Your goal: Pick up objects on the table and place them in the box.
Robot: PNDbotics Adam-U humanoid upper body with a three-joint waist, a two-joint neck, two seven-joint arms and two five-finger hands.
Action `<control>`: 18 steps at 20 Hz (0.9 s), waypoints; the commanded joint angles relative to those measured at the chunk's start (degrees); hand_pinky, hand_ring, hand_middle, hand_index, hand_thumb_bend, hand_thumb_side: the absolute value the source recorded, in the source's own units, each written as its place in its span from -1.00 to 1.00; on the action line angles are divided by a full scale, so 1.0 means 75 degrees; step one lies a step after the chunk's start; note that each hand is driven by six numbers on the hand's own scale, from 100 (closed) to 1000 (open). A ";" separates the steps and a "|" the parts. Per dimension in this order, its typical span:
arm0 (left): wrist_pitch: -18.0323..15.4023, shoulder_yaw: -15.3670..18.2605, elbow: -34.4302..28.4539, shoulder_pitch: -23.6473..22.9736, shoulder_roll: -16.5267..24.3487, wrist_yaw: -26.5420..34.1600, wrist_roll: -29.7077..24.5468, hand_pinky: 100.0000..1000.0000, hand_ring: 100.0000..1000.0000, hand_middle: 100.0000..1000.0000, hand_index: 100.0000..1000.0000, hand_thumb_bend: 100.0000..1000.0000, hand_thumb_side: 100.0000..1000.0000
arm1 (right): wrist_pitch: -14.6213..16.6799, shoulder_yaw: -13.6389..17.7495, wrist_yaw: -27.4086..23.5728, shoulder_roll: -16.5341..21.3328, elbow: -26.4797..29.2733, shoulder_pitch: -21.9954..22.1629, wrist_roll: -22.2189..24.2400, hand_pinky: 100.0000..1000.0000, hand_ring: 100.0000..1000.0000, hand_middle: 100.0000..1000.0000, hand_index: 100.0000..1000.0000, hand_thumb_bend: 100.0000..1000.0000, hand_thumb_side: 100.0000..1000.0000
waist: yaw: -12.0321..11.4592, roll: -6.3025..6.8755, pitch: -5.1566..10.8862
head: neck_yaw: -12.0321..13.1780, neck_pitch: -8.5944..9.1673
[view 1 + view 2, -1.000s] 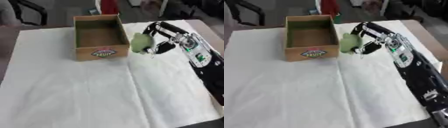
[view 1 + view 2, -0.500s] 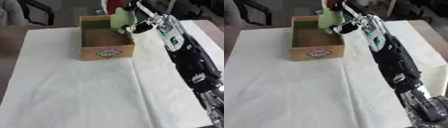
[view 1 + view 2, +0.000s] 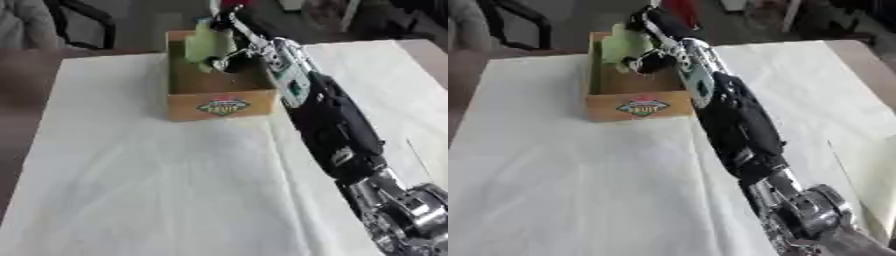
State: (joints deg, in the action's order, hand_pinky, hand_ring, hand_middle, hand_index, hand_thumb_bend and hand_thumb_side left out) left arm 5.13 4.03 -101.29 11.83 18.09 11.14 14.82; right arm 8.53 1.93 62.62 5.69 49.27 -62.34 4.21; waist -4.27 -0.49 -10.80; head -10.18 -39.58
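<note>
- A brown cardboard box [image 3: 220, 102], open at the top and bearing a diamond-shaped printed label on its front wall, is seen standing on a table covered with a white cloth [image 3: 157, 185], towards the far side.
- A pale green, soft-looking object [image 3: 206, 44] is seen held above the far part of the box's open top; its exact shape cannot be made out.
- The robot's right hand [image 3: 229, 47], black with silver parts, is seen with its fingers curled round the pale green object, which is clamped between them.
- The right arm [image 3: 732, 120], black with silver joints, is stretched from the lower right corner diagonally across the cloth up to the box, passing just beside the box's right wall.
- The pale green object is seen clear of the box floor; whether it touches the box's far wall cannot be told.
- The left hand is shown in neither view.
- A red item [image 3: 681, 10] is visible beyond the box at the far edge, partly hidden by the hand.
- A dark chair [image 3: 79, 22] is seen behind the table at the upper left.
</note>
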 commanded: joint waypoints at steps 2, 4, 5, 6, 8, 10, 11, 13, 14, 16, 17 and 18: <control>-0.0006 0.0009 -0.0112 0.0119 0.0071 0.0034 -0.0014 0.43 0.27 0.12 0.17 -0.71 -0.28 | -0.0797 0.0234 0.1336 -0.0196 -0.0227 -0.0276 -0.0725 0.23 0.36 -0.15 0.13 -0.50 -1.00 | -0.0016 0.0039 0.0113 | -0.0025 0.0115; -0.0007 0.0006 -0.0112 0.0120 0.0064 0.0035 -0.0018 0.43 0.27 0.12 0.17 -0.71 -0.28 | -0.1055 0.0316 0.1716 -0.0260 -0.0324 -0.0284 -0.0921 0.25 0.40 0.04 0.33 -0.44 -1.00 | -0.0019 0.0035 0.0117 | -0.0028 0.0127; -0.0006 0.0005 -0.0111 0.0119 0.0064 0.0034 -0.0019 0.43 0.27 0.12 0.17 -0.71 -0.28 | -0.1157 0.0351 0.1842 -0.0274 -0.0351 -0.0283 -0.0997 0.28 0.44 0.24 0.49 -0.35 -1.00 | -0.0018 0.0034 0.0118 | -0.0026 0.0130; -0.0007 0.0006 -0.0111 0.0117 0.0064 0.0033 -0.0019 0.43 0.27 0.12 0.17 -0.71 -0.28 | -0.1247 0.0375 0.1934 -0.0276 -0.0368 -0.0283 -0.1065 0.29 0.45 0.31 0.54 -0.32 -1.00 | -0.0016 0.0031 0.0119 | -0.0023 0.0132; -0.0007 0.0009 -0.0110 0.0114 0.0066 0.0033 -0.0015 0.43 0.27 0.12 0.17 -0.71 -0.28 | -0.1388 0.0403 0.2067 -0.0271 -0.0388 -0.0283 -0.1158 0.32 0.51 0.51 0.66 -0.15 -0.88 | -0.0003 0.0027 0.0120 | -0.0021 0.0127; -0.0011 0.0009 -0.0111 0.0115 0.0063 0.0038 -0.0015 0.43 0.27 0.12 0.17 -0.71 -0.28 | -0.1512 0.0430 0.2153 -0.0265 -0.0392 -0.0279 -0.1226 0.34 0.54 0.61 0.70 0.00 -0.72 | 0.0013 0.0024 0.0118 | -0.0018 0.0125; -0.0010 0.0009 -0.0110 0.0115 0.0063 0.0035 -0.0015 0.43 0.27 0.12 0.17 -0.71 -0.28 | -0.1553 0.0440 0.2174 -0.0260 -0.0395 -0.0278 -0.1248 0.34 0.54 0.64 0.72 0.06 -0.67 | 0.0018 0.0022 0.0117 | -0.0014 0.0127; -0.0009 0.0011 -0.0110 0.0114 0.0063 0.0030 -0.0015 0.43 0.27 0.12 0.17 -0.71 -0.28 | -0.1611 0.0453 0.2194 -0.0247 -0.0395 -0.0276 -0.1288 0.34 0.55 0.65 0.72 0.08 -0.64 | 0.0025 0.0020 0.0117 | -0.0010 0.0126; -0.0009 0.0013 -0.0110 0.0112 0.0062 0.0029 -0.0013 0.43 0.27 0.12 0.17 -0.71 -0.28 | -0.1634 0.0459 0.2189 -0.0238 -0.0384 -0.0272 -0.1319 0.34 0.55 0.65 0.73 0.09 -0.65 | 0.0027 0.0020 0.0118 | -0.0010 0.0124; -0.0009 0.0016 -0.0109 0.0108 0.0062 0.0029 -0.0009 0.43 0.27 0.12 0.17 -0.71 -0.28 | -0.1662 0.0457 0.2166 -0.0206 -0.0357 -0.0264 -0.1367 0.34 0.55 0.65 0.73 0.06 -0.67 | 0.0031 0.0024 0.0122 | -0.0007 0.0122; -0.0009 0.0018 -0.0110 0.0106 0.0063 0.0028 -0.0007 0.43 0.27 0.12 0.17 -0.70 -0.28 | -0.1668 0.0455 0.2144 -0.0183 -0.0336 -0.0261 -0.1386 0.34 0.55 0.64 0.72 0.06 -0.67 | 0.0035 0.0026 0.0125 | -0.0006 0.0120; -0.0010 0.0022 -0.0110 0.0101 0.0064 0.0028 -0.0002 0.43 0.27 0.12 0.17 -0.70 -0.28 | -0.1669 0.0461 0.2087 -0.0146 -0.0297 -0.0253 -0.1411 0.33 0.54 0.61 0.70 0.05 -0.67 | 0.0044 0.0028 0.0130 | -0.0003 0.0116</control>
State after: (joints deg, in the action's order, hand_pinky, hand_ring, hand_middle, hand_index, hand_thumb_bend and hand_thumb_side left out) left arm 5.15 4.02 -101.29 11.91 17.66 11.27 14.78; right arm -3.85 5.08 78.36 3.37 45.82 -62.83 -5.95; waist -3.93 -0.51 -10.80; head -10.21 -39.19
